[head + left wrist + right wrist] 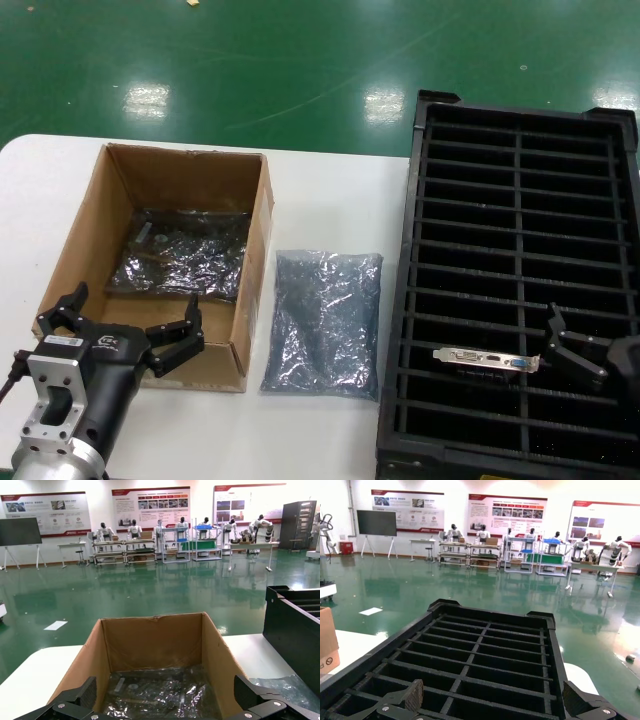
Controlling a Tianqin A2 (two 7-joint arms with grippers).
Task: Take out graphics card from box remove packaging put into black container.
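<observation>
Your left gripper (128, 318) hung spread wide over the box's (255, 250) near edge, a bagged card (185, 250) inside. Your right gripper (580, 352), fingers apart, sat just beside the graphics card (487, 359), which lay crosswise in a near slot of the black container (412, 300). The empty bag (325, 320) lay lengthwise between box and container.

Floor (150, 590): glossy green, mirroring ceiling lights.
Back wall (100, 510): white, hung with large posters (150, 502).
Furniture: workbenches (165, 547) along the wall; dark screen (19, 531) on a stand.
Table (330, 180): white, rounded corner.
</observation>
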